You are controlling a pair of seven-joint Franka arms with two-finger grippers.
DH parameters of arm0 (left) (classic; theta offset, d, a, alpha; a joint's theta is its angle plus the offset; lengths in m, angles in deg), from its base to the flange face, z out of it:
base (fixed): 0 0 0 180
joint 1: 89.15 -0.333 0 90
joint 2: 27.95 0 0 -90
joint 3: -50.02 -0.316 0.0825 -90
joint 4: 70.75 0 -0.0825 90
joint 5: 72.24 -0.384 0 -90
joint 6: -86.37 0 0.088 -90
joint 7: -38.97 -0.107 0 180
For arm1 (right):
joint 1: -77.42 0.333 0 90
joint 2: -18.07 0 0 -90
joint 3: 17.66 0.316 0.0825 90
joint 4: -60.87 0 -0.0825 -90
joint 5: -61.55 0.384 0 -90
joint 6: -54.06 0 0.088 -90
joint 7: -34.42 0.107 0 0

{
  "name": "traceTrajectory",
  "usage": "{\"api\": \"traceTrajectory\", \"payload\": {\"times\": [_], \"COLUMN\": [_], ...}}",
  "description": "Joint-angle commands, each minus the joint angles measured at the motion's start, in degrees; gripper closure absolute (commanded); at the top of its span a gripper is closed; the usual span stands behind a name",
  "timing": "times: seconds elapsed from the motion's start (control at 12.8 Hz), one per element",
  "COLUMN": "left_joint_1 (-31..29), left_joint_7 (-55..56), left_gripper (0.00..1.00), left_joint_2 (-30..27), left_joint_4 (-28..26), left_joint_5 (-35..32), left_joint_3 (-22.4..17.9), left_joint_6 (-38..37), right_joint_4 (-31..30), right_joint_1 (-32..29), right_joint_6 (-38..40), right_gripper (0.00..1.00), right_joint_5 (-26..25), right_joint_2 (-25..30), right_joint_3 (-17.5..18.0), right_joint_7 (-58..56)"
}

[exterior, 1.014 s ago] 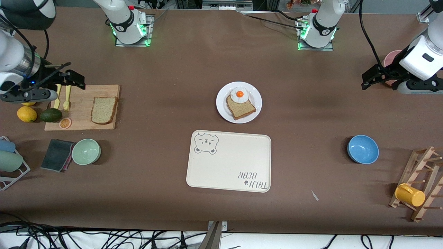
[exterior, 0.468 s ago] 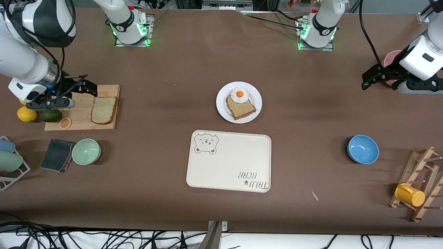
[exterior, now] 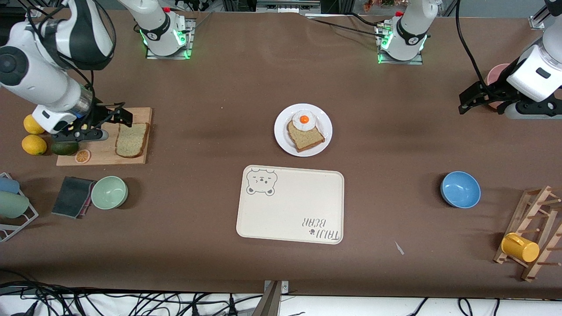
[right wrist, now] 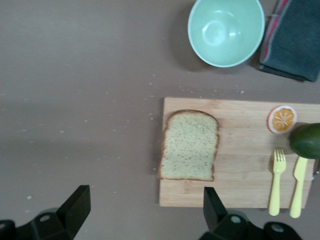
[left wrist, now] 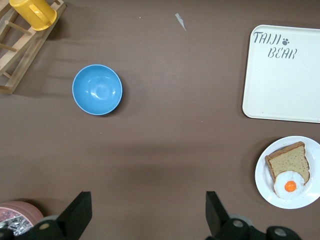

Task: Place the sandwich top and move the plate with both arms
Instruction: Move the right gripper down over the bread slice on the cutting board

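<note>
Sandwich top [exterior: 131,139] lies on the cutting board [exterior: 105,153], so the right gripper [exterior: 103,123], fingers apart above it, should straddle both crusts, while the left gripper [exterior: 476,100] waits open.

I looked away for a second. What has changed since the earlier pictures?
The right pincer, open and empty, moved over the board toward the bread slice, uncovering a second lemon. The left pincer, open, waited; slice, plate and tray stayed put.
</note>
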Motion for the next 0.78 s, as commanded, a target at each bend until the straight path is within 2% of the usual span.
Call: {"api": "traceTrajectory", "payload": {"times": [0.0, 0.31, 0.7], "left_joint_1": [-0.46, -0.63, -0.46], "left_joint_7": [-1.02, -1.11, -1.02], "left_gripper": [0.0, 0.0, 0.0], "left_joint_2": [0.76, 0.85, 0.85], "left_joint_4": [1.92, 1.92, 1.92], "left_joint_5": [0.97, 0.97, 0.97], "left_joint_3": [-0.06, -0.06, -0.07], "left_joint_6": [-1.51, -1.51, -1.51], "right_joint_4": [-1.88, -1.53, -1.71], "right_joint_1": [0.76, 4.01, 4.19], "right_joint_6": [-2.22, -4.15, -10.3], "right_gripper": [0.0, 0.0, 0.0], "right_joint_5": [-4.44, -9.72, -10.68], "right_joint_2": [-0.59, -4.9, -10.88], "right_joint_3": [1.02, 1.28, 1.28], "right_joint_7": [5.55, 13.64, 13.74]}}
